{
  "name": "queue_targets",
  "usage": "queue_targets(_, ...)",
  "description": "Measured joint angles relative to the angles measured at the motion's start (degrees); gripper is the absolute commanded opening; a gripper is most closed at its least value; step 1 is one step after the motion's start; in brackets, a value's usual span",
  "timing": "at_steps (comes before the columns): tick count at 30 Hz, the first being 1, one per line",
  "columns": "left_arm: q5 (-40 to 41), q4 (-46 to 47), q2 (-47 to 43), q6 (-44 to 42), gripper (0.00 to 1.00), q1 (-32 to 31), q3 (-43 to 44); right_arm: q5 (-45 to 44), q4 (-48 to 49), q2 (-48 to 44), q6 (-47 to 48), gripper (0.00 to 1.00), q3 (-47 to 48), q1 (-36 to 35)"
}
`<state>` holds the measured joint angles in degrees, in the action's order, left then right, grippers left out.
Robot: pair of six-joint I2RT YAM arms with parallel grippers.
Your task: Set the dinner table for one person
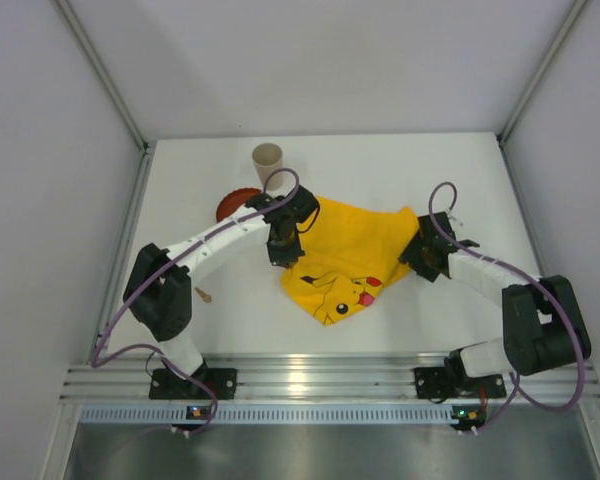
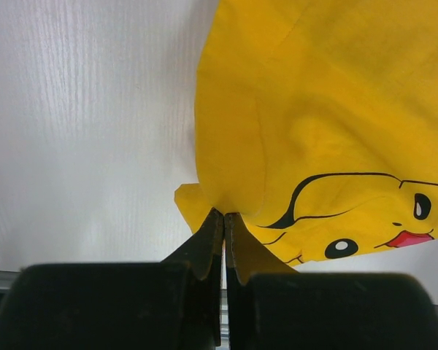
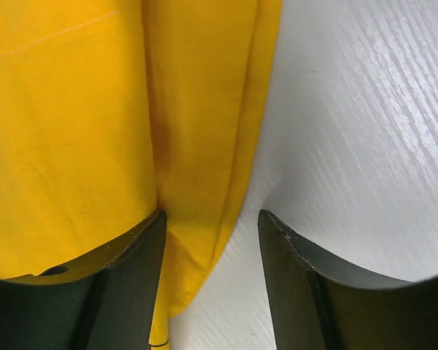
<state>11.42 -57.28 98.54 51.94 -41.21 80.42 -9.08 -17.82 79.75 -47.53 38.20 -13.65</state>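
Observation:
A yellow Pikachu-print cloth (image 1: pixel 350 255) lies crumpled in the middle of the white dinner table (image 1: pixel 400 170). My left gripper (image 1: pixel 280 255) is shut on the cloth's left edge. In the left wrist view its tips (image 2: pixel 224 215) pinch a fold of the cloth (image 2: pixel 314 109), which hangs from them. My right gripper (image 1: pixel 417 250) stands open at the cloth's right corner. In the right wrist view the hem of the cloth (image 3: pixel 73 131) lies between the parted fingers of that gripper (image 3: pixel 212 214), against the left one, with bare table (image 3: pixel 365 146) by the right one.
A beige cup (image 1: pixel 267 160) stands at the back. A red plate (image 1: pixel 235 205) in front of it is partly hidden by my left arm. A small wooden utensil (image 1: pixel 204 294) lies at the left. The aluminium rail (image 1: pixel 320 375) runs along the near edge.

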Motion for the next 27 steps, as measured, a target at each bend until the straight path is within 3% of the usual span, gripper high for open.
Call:
queue_targets(3,0.0,-0.1,0.0,0.0,0.00,-0.2,0.0,0.9,2.9,1.1,0.0,0.51,0.1,0.1)
queue_targets(7,0.2,-0.4,0.0,0.0,0.00,-0.2,-0.1,2.0,5.9,2.6,0.0,0.36,0.3,0.1)
queue_targets(8,0.3,-0.5,0.0,0.0,0.00,-0.2,-0.1,2.2,6.4,3.1,-0.1,0.31,0.3,0.1)
queue_targets(10,0.5,-0.8,0.0,0.0,0.00,-0.2,-0.1,2.8,7.0,3.8,0.0,0.09,0.5,0.2)
queue_targets(12,0.6,-1.0,0.0,0.0,0.00,-0.2,-0.2,3.3,7.2,4.4,-0.2,0.00,0.6,0.3)
queue_targets(17,1.4,-1.4,0.0,0.0,0.00,-0.2,-0.3,3.3,6.1,4.5,-0.3,0.00,1.0,0.3)
queue_targets(21,2.0,-1.8,0.0,-0.1,0.00,0.2,-0.1,2.9,-1.7,4.3,2.4,0.00,4.1,1.9)
queue_targets(27,1.7,-2.5,-1.4,-1.0,0.00,4.8,2.0,2.7,-18.2,6.9,11.2,0.00,20.3,13.1)
